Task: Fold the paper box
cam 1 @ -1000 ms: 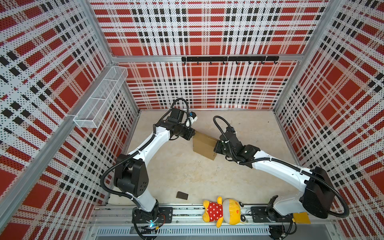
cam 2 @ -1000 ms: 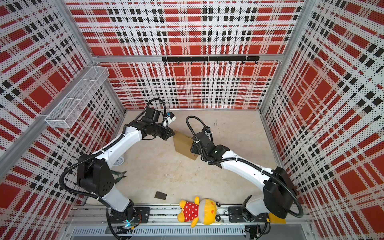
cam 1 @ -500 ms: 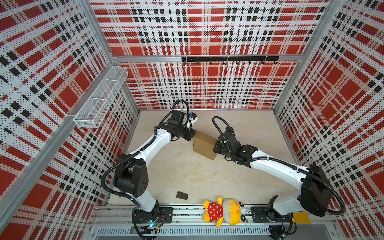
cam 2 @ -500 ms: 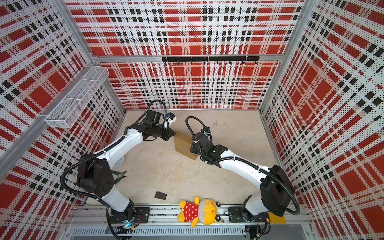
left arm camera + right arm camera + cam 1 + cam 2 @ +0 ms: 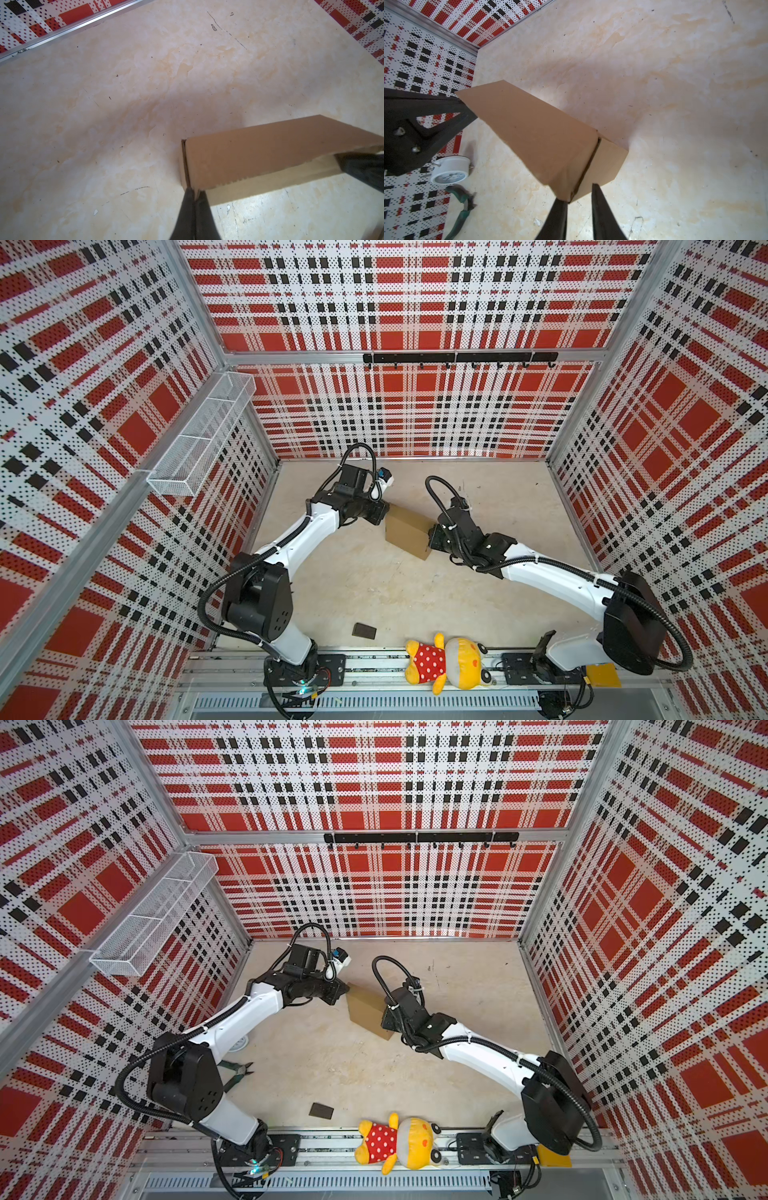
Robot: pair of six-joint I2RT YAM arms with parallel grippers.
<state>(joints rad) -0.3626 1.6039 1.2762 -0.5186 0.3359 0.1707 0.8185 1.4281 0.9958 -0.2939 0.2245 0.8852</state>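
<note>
The plain brown corrugated cardboard box (image 5: 405, 531), not fully shut, is between the two arms toward the back of the beige mottled table (image 5: 374, 593); the left gripper (image 5: 195, 194) is pinched tight on one of its corners; the right gripper (image 5: 579, 193) straddles another corner, jaws narrowly parted, a gap showing.

Our left gripper (image 5: 195, 194) pinches a corner of the paper box (image 5: 270, 158); our right gripper (image 5: 577, 193) stands parted, both arms reaching inward.
</note>
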